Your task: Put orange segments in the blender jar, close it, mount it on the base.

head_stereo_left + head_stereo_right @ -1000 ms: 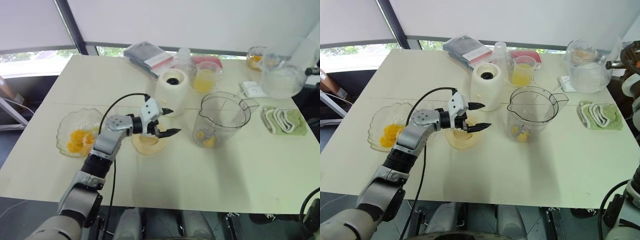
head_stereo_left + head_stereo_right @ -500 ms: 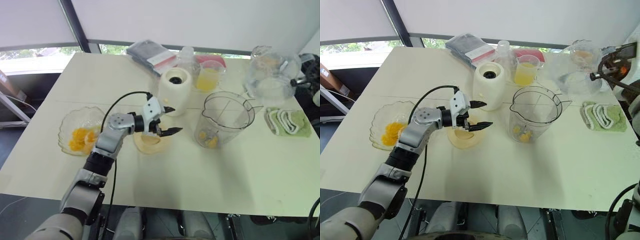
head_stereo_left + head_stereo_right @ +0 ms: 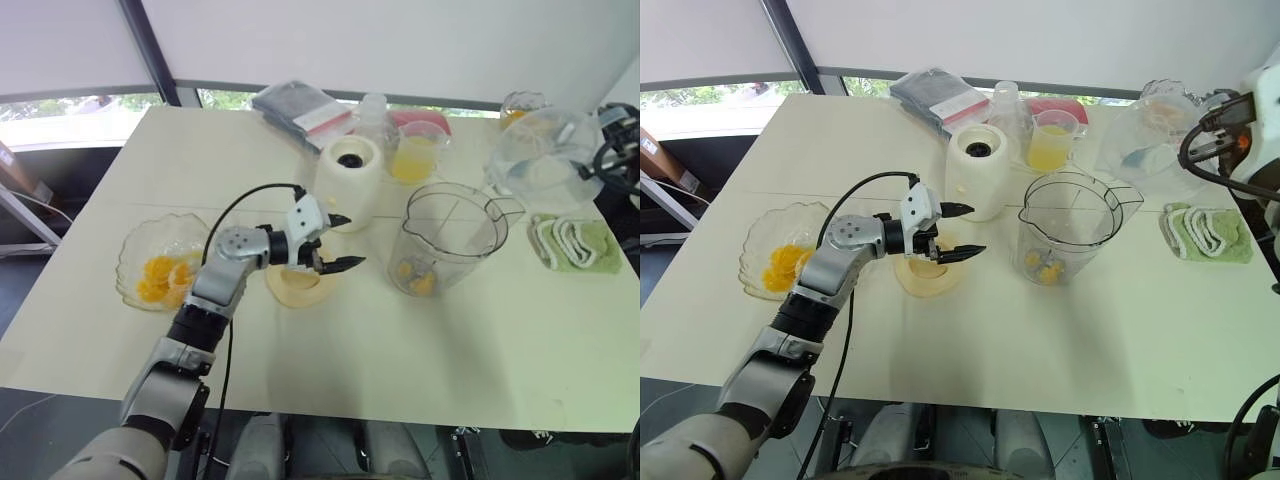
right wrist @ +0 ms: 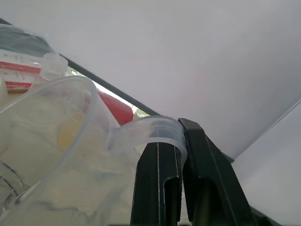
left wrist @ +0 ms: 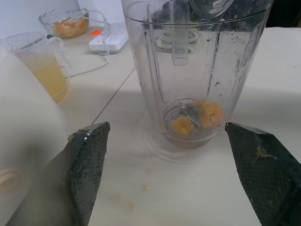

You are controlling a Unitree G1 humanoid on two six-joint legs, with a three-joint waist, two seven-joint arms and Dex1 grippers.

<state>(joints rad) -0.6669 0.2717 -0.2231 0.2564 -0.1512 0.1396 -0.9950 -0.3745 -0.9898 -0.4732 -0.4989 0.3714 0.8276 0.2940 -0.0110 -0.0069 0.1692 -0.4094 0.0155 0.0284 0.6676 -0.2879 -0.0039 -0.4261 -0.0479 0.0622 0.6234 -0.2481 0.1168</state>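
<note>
Some orange segments (image 5: pixel 197 117) lie at the bottom of the blender jar (image 3: pixel 447 240), which stands upright on the counter (image 3: pixel 400 350), near the white base (image 3: pixel 349 180). My left end effector (image 3: pixel 352 240) hovers spread wide above a pale lid (image 3: pixel 295 290), its fingers aimed at the jar. More segments sit in the glass bowl (image 3: pixel 190 225) to my left. My right end effector (image 4: pixel 181 136) pinches the handle of a clear jug (image 3: pixel 545 150), held tilted at the far right.

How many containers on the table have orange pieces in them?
3: the glass bowl at the left, the blender jar right of centre, and a small glass dish at the far right corner. The clear pitcher may hide others.
</note>
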